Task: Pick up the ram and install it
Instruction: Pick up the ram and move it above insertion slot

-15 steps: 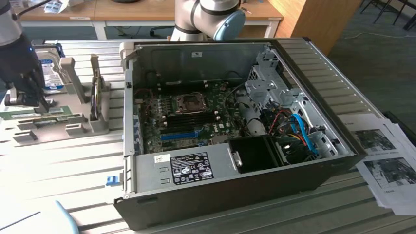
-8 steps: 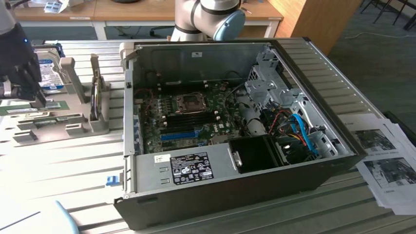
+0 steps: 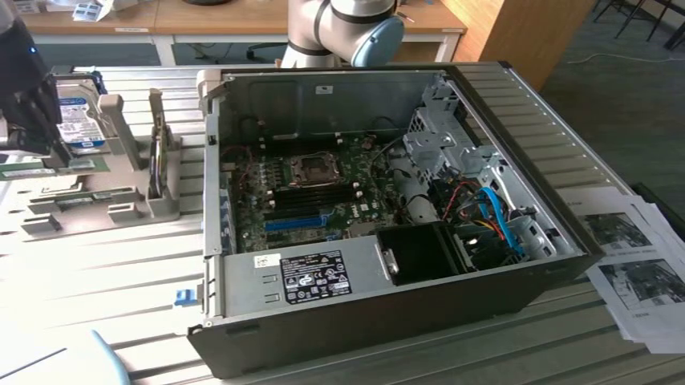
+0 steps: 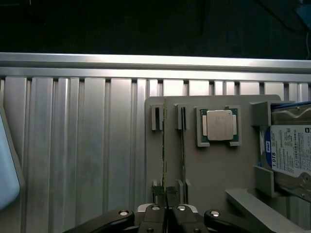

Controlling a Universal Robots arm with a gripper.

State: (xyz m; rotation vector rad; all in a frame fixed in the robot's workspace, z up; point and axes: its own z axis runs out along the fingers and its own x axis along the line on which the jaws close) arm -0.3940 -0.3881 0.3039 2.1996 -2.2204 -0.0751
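The ram [image 4: 164, 145], a thin green strip seen edge-on, is held upright above the slots of a grey moulded holder [image 4: 218, 170]. The gripper [image 4: 164, 193] is clamped near the strip's middle, pinching both faces.

Step judged: pick-up, with the grasp made and the strip already lifted. Freeing it called for a straight pull along the slots, as the board looks rigid. A second strip [image 4: 182, 145] stands just beside it.

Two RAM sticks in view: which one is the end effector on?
The stick farther from the processor; the end effector is clamped on its edge.
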